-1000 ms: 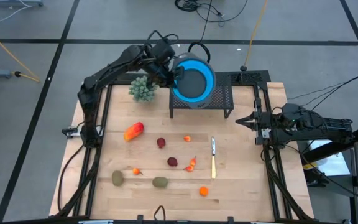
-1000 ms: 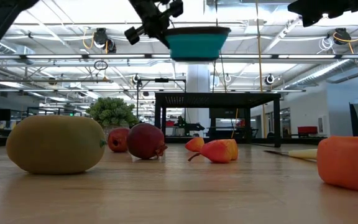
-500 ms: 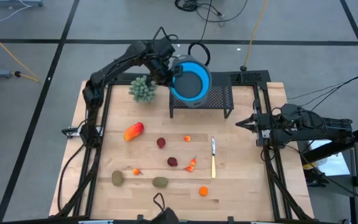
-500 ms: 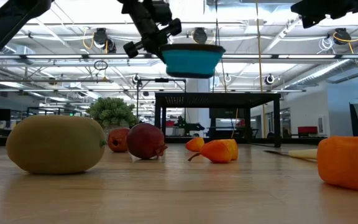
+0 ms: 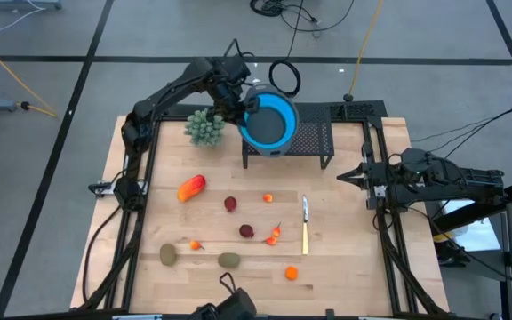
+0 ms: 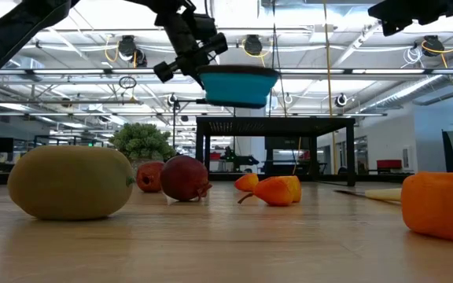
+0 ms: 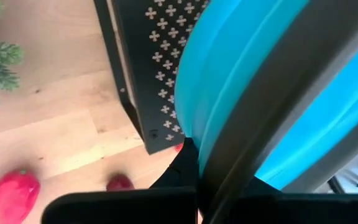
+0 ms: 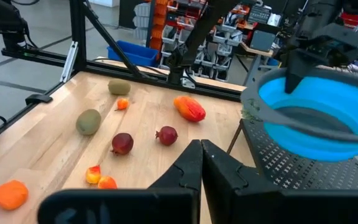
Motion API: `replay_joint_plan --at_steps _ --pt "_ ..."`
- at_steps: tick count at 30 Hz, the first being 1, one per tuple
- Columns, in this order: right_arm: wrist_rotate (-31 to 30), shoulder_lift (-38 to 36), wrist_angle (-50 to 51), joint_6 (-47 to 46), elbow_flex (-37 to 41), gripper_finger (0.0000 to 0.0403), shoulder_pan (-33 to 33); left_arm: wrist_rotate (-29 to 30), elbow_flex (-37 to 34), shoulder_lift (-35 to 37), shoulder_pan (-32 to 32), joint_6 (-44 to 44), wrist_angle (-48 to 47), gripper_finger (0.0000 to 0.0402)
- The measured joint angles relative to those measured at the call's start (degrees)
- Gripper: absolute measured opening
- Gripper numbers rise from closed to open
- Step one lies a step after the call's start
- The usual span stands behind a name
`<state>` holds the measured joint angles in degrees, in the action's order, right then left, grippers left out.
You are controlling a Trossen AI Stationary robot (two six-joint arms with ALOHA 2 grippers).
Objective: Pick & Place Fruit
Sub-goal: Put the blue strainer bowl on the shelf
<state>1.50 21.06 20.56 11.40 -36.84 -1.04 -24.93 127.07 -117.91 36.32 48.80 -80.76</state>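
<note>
Holding a blue bowl by its rim, the left gripper is clamped on it and hangs above the black perforated stand at the far side of the wooden surface. In the low view the bowl floats clear above the stand's top, with its open side up. A pale green bushy plant sits just left of the stand.

Toy fruit lies scattered across the middle and near part of the surface. An orange-red mango-like fruit lies at the left, elongated and glossy. Two dark red round fruits sit near the centre, one farther and one nearer. A tiny orange piece lies right of the farther red one, and a small orange-red piece lies beside the nearer one. Another tiny orange fruit rests at the near left, between two brownish-green ovals, one at the left and one nearer the middle. A larger orange fruit lies closest to the near edge. A thin knife with a pale handle lies right of the fruit, pointing far to near.

The right gripper waits at the right edge of the surface, clenched and empty.
</note>
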Motion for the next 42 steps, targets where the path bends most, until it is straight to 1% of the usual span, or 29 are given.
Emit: replay_joint_plan --at_steps 4,10,14,18,21,25,26,34,39,42 --pt "-0.39 0.00 1.29 0.10 0.00 0.0000 0.00 -0.45 0.00 -0.59 0.23 -0.50 0.06 0.0000" --pt "-6.00 -0.12 4.38 1.78 0.00 0.0000 0.00 -0.56 0.00 -0.59 0.46 -0.70 0.29 0.0000" --pt "-6.80 -1.29 5.17 1.57 0.12 0.0000 -0.07 -0.55 0.00 -0.59 0.46 -0.70 0.26 0.0000" --pt "-6.63 -4.30 3.06 0.30 3.21 0.0000 -0.07 -0.54 0.00 -0.59 0.46 -0.69 0.25 0.0000" --pt "-5.30 -6.80 0.67 -0.20 6.19 0.0000 -0.09 -0.54 0.00 -0.59 0.46 -0.68 0.26 0.0000" --pt "-2.11 -9.09 -0.97 -0.56 8.77 0.0000 -0.09 -0.52 0.00 -0.59 0.46 -0.68 0.25 0.0000" --pt "-1.41 -9.40 -1.05 -1.09 9.18 0.0000 -0.09 -0.52 0.00 -0.59 0.46 -0.65 0.27 0.0000" --pt "-1.35 -9.97 -1.84 -4.86 12.36 0.0000 -0.09 0.52 0.00 -0.66 0.40 0.41 1.03 0.0000" --pt "-1.35 -9.97 -2.76 -4.87 12.90 0.0000 -0.09 -0.14 -0.04 -1.25 0.24 1.25 3.71 0.0000" --pt "-1.37 -9.97 -2.76 -4.85 12.90 0.0000 -0.09 -1.62 -0.04 -1.41 0.09 1.47 5.91 0.0000"
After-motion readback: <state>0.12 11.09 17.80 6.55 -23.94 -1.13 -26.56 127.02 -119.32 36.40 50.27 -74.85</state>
